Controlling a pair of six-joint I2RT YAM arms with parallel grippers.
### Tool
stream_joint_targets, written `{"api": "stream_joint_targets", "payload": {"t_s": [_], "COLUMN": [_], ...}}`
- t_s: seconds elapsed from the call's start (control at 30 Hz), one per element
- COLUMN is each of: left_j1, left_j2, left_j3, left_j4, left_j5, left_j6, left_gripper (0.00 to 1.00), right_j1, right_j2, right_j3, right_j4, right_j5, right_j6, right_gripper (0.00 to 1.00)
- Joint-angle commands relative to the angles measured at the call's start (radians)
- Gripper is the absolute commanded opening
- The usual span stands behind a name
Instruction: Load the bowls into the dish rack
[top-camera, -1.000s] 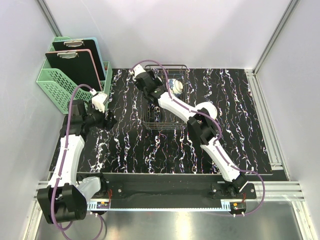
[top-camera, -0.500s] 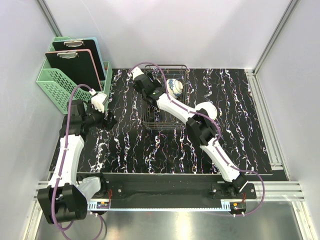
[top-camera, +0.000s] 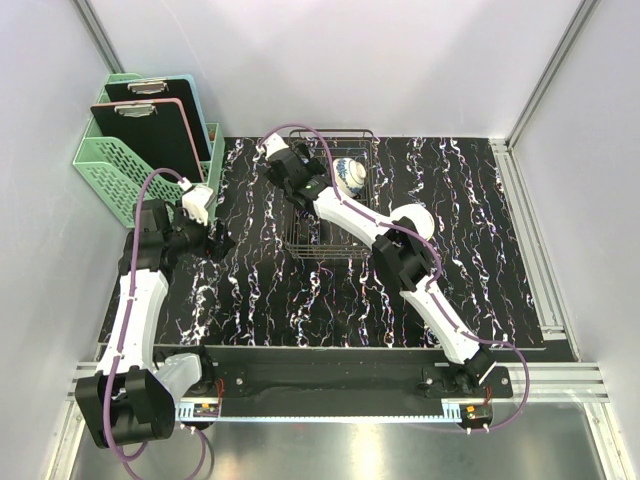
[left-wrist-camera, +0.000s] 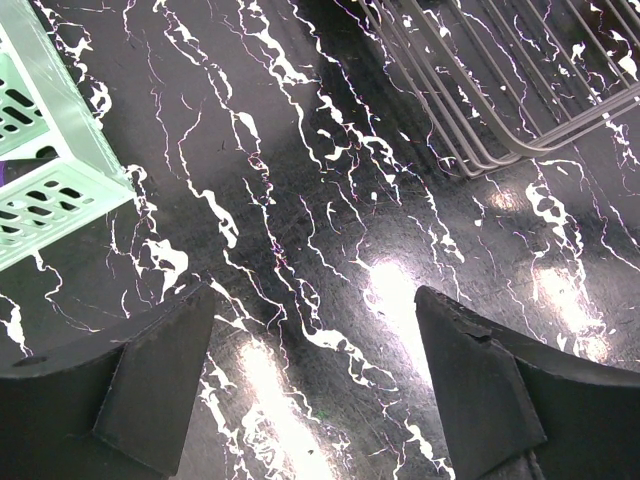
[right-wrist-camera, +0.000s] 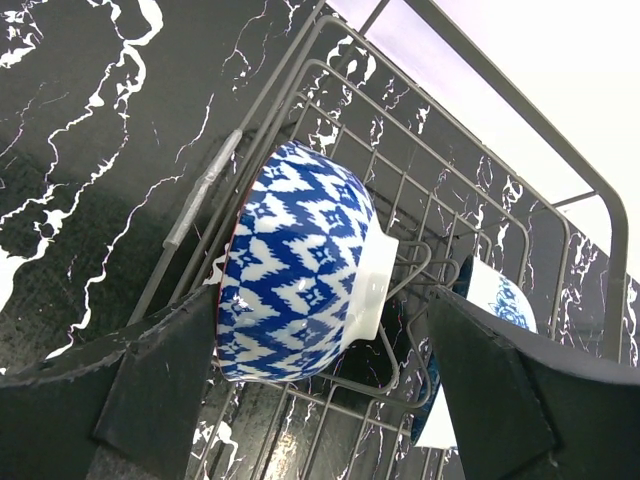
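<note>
A white bowl with a blue pattern (right-wrist-camera: 300, 270) lies on its side among the tines of the dark wire dish rack (right-wrist-camera: 205, 185); my right gripper hides it in the top view (top-camera: 350, 176). A second blue-and-white bowl (right-wrist-camera: 495, 295) stands behind it, partly hidden by my right finger. My right gripper (right-wrist-camera: 322, 300) is open, with its fingers either side of the first bowl, at the rack's (top-camera: 330, 243) far left (top-camera: 312, 185). My left gripper (left-wrist-camera: 312, 295) (top-camera: 218, 240) is open and empty, low over the table left of the rack. The orange, green and cream bowls are out of view.
A mint green lattice basket (top-camera: 110, 172) holding clipboards (top-camera: 150, 135) stands at the table's far left corner; its corner shows in the left wrist view (left-wrist-camera: 50, 190). The rack's near corner (left-wrist-camera: 520, 110) lies ahead of the left gripper. White walls close in behind and at the sides.
My right gripper has opened wider around the patterned bowl in the rack. The left arm has not moved.
</note>
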Motion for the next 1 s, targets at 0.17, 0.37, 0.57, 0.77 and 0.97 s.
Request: {"api": "stream_joint_targets", "payload": {"t_s": [0.17,0.37,0.57,0.77,0.97], "left_j1": [0.01,0.01,0.01,0.01,0.01], "left_j2": [-0.014,-0.014,-0.034,-0.026,0.023], "left_j3": [0.029,0.051,0.066,0.1,0.15], "left_j4": [0.018,0.018,0.015,0.003,-0.023], "left_j5": [0.029,0.046,0.041,0.003,0.003], "left_j6": [0.006,-0.008,-0.006,-0.005,0.009], "left_gripper": [0.92,0.95,0.96,0.98,0.99], "right_j1": [0.011,0.009,0.009,-0.035,-0.239], "right_j2": [-0.152,-0.218,-0.261,-0.402,-0.607], "right_j3": [0.027,-0.07,-0.144,-0.217,-0.315], "right_j4": [0.001,-0.002,-0.06,-0.1,-0.272], "right_j5": [0.037,-0.003,-0.066,-0.135,-0.449], "right_j6": [0.002,0.009,0.056,0.12,0.281], "right_gripper": [0.93,0.94,0.95,0.95,0.92]}}
